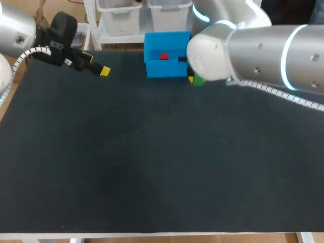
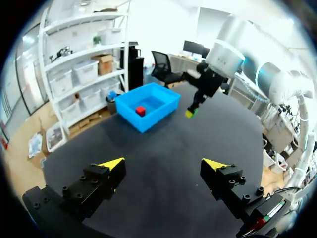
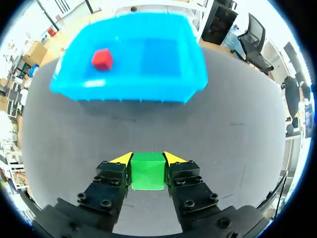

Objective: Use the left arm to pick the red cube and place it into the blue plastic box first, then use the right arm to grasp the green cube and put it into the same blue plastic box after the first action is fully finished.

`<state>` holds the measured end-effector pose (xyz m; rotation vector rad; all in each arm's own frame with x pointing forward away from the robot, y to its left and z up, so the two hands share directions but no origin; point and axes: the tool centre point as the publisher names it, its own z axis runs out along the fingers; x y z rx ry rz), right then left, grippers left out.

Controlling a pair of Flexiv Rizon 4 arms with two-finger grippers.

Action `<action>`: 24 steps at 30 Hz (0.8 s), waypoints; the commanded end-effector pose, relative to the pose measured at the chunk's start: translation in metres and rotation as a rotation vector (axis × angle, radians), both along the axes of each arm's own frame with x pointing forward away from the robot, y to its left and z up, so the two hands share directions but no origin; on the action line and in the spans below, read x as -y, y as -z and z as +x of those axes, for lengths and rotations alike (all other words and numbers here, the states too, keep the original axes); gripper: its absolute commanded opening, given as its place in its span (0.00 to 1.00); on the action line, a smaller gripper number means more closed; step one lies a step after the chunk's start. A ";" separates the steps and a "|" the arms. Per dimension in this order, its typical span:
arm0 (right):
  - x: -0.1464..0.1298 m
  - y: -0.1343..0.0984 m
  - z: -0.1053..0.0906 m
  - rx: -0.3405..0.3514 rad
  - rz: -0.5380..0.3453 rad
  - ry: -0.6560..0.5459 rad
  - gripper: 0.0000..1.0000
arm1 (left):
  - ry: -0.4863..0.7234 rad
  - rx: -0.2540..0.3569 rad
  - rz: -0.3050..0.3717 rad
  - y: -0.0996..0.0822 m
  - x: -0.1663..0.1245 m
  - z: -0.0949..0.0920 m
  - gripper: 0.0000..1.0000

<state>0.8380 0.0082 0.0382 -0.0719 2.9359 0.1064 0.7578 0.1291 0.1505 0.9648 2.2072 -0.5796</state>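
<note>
From above, the red cube (image 1: 163, 56) lies inside the blue plastic box (image 1: 167, 70), with the green cube (image 1: 198, 80) just beside it. Left wrist: the left hand (image 2: 163, 165) gapes wide, empty. Right wrist: the right hand (image 3: 147, 158) pinches the green cube's flat opposite faces. It looks light and rigid.
</note>
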 end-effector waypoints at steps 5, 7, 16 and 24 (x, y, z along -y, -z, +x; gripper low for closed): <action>0.009 -0.070 -0.009 0.137 0.038 -0.016 0.00 | 0.004 0.003 -0.005 0.001 -0.001 0.001 1.00; 0.008 -0.082 -0.007 0.159 0.037 -0.026 0.00 | 0.004 0.003 -0.005 0.001 -0.001 0.001 1.00; 0.001 -0.109 0.002 0.304 0.085 -0.056 0.00 | 0.004 0.003 -0.005 0.001 -0.001 0.001 1.00; -0.002 -0.111 0.005 0.403 0.121 -0.060 0.00 | 0.004 0.003 -0.005 0.001 -0.001 0.001 1.00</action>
